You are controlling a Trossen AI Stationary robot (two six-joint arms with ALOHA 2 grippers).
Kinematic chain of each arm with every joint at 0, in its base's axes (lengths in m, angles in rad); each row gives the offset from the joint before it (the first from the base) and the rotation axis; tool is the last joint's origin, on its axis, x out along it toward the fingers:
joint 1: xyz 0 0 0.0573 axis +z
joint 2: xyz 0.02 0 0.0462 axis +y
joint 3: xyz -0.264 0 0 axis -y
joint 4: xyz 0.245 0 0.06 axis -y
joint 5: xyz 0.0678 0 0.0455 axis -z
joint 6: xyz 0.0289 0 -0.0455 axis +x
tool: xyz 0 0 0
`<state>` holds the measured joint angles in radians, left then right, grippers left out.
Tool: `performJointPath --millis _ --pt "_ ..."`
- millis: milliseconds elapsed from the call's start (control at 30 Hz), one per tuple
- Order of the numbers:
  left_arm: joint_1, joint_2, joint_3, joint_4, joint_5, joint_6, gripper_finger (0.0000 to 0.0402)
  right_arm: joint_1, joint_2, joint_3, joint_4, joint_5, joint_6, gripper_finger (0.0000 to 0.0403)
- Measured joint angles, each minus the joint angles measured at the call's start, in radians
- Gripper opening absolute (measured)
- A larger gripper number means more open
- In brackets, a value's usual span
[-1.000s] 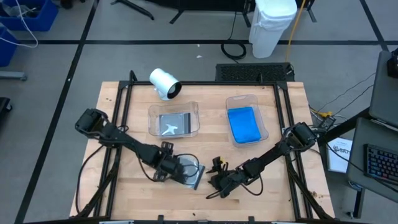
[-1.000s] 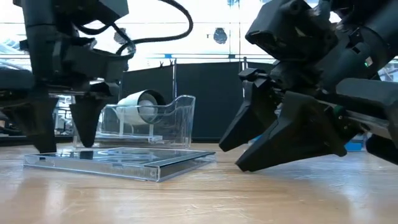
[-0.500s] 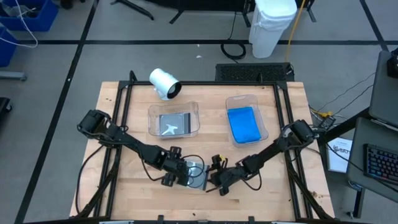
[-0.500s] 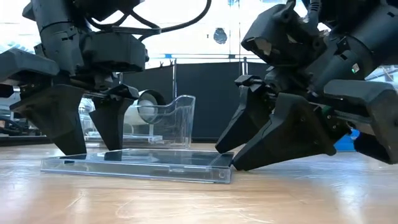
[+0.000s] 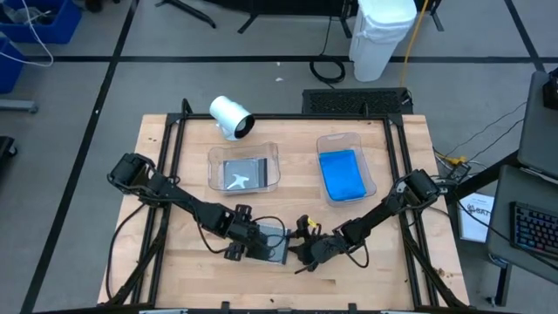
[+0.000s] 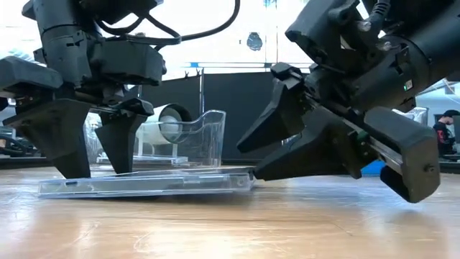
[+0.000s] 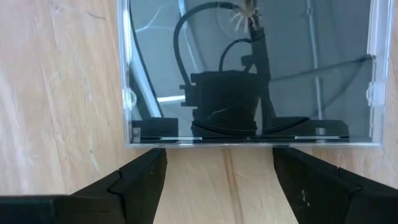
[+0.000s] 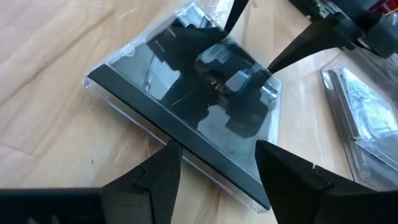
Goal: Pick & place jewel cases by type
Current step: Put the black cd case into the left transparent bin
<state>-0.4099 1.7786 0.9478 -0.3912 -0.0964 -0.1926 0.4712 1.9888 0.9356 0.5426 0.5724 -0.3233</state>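
One clear jewel case (image 5: 275, 249) with a dark spine lies tilted on the wood, its right edge raised, at the table's near middle, between my two grippers. My left gripper (image 5: 255, 247) stands open at its left edge, fingers pointing steeply down (image 6: 97, 173). My right gripper (image 5: 301, 251) is open at its right edge, slanting down toward it (image 6: 262, 155). The left clear tray (image 5: 244, 168) holds dark cases and the right clear tray (image 5: 346, 174) holds blue cases. My left gripper sets both fingertips (image 7: 152, 163) against the case's left edge (image 7: 217, 143), from above and the left, tips down at the table. Nothing is between the fingers. My right gripper's lower fingertip (image 6: 253, 173) meets the case's dark spine edge (image 8: 186, 138) from the right, slanting down. Its other finger stands above the case without touching. The case lies on the table.
A white cylinder (image 5: 231, 116) lies on its side at the table's far left, behind the left tray. A black frame (image 5: 170, 174) runs along the table's sides. Bare wood lies along the near edge.
The case has turned about on the table, so that a long edge now faces the near side instead of a corner, and it has slid a little toward the right. My left gripper has tipped steeper behind it. My right gripper has come in toward the case's right edge, rolling.
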Motion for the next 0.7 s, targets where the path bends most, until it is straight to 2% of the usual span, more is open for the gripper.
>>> performJointPath --millis 133,333,467,533,700 --pt "0.000 0.000 0.000 -0.009 0.001 0.009 0.0296 0.006 -0.001 0.000 0.055 0.008 -0.020 0.0196" --pt "-0.002 0.001 0.000 -0.040 0.009 0.015 0.0296 0.016 -0.011 0.012 0.269 0.048 -0.113 0.0196" --pt "-0.001 0.002 0.003 -0.017 -0.001 0.008 0.0296 0.013 -0.011 0.013 0.341 0.055 -0.164 0.0196" --pt "-0.001 0.002 0.003 -0.014 -0.001 0.011 0.0296 0.006 -0.011 0.011 0.338 0.046 -0.165 0.0196" --pt "-0.001 0.002 0.003 -0.010 -0.003 0.017 0.0296 -0.031 -0.011 0.011 0.337 -0.056 -0.112 0.0196"
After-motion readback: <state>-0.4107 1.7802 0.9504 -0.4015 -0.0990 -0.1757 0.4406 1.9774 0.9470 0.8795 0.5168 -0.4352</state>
